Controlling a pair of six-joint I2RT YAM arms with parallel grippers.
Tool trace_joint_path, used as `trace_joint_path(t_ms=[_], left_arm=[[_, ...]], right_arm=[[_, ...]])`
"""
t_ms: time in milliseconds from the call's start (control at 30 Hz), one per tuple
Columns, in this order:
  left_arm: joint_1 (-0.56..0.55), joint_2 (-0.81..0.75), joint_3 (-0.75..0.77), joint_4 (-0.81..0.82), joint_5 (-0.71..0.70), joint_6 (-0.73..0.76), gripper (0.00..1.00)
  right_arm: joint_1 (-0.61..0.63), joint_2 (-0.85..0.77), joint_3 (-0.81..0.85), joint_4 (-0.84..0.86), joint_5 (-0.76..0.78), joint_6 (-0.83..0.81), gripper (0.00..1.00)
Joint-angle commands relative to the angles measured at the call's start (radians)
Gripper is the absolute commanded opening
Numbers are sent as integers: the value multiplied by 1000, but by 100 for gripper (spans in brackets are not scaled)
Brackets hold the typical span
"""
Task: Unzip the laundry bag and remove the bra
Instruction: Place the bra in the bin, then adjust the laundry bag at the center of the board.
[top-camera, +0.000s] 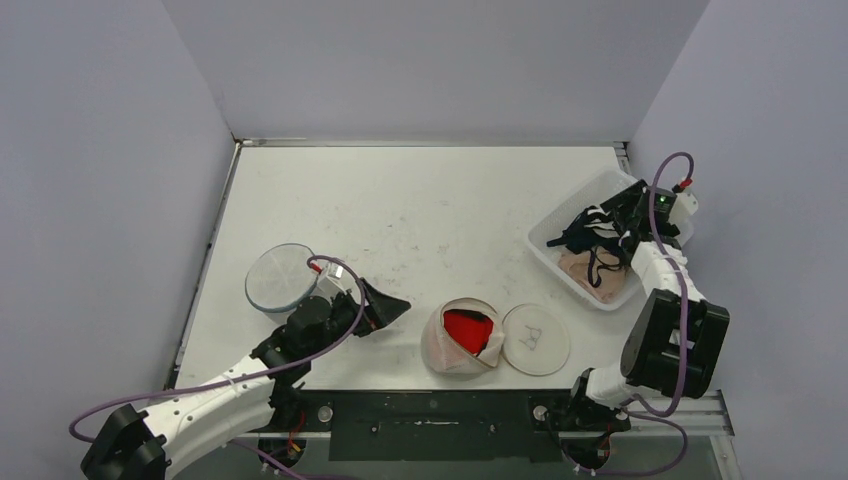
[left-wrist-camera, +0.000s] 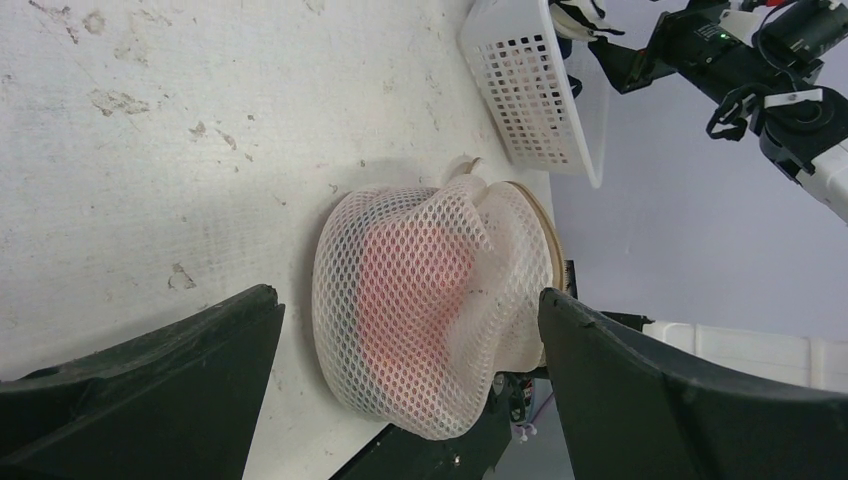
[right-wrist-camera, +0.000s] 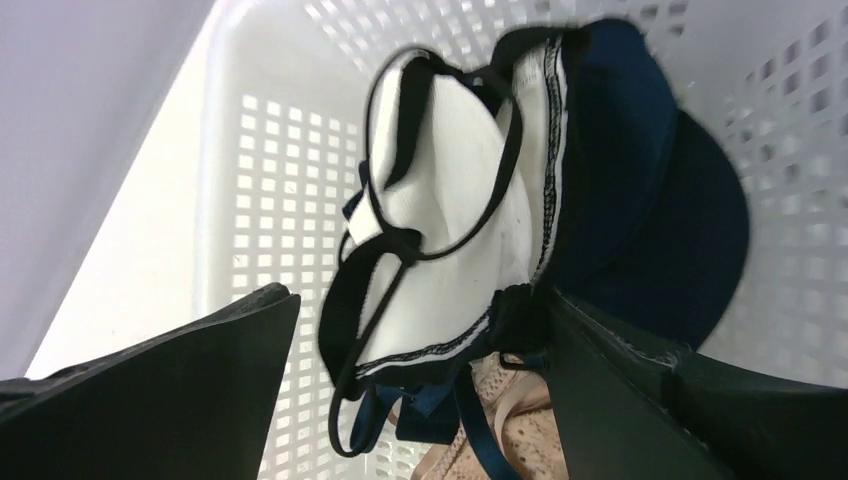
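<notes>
Bra (right-wrist-camera: 560, 200), navy and white with thin black straps, lies in the basket (right-wrist-camera: 280, 180), which stands to the right of the bag (top-camera: 450, 350) and farther from the arms. The right claw (right-wrist-camera: 420, 300) hangs just above it with its jaws apart, so nothing is clamped. One cup edge seems to touch the inner side of one finger. I judge that the step in hand is to let this bra go into the basket.

To do it well, the claw should rise straight up with the jaws kept wide, because a loose strap loops between the fingers and could catch on one of them and be pulled out. A beige bra (right-wrist-camera: 500, 420) lies under the navy one and its straps are tangled close by, so a sideways move is a risk.

The bag, of white mesh, is open at the top and something red (top-camera: 468, 328) shows inside it. I cannot tell if this is another bra. The left claw (top-camera: 385, 312) waits just left of the bag, jaws wide apart, near it but not touching.

A flat round disc (top-camera: 536, 339) lies just right of the bag and seems to touch it. A clear round thing (top-camera: 281, 277) lies to the left of the bag, beyond the left claw. Neither blocks the way from the bag to the basket.
</notes>
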Motion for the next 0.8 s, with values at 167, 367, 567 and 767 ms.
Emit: trace_joint_path(t_ms=[167, 367, 567, 767], left_arm=[[-1, -55, 55, -113, -27, 19, 96], [-1, -26, 204, -320, -64, 114, 96], [-48, 45, 300, -329, -11, 180, 96], [-310, 169, 452, -420, -231, 240, 98]], right_arm=[[113, -201, 122, -266, 239, 5, 91], [349, -376, 159, -299, 338, 6, 90], [658, -612, 35, -286, 326, 11, 100], [917, -746, -140, -366, 238, -17, 82]])
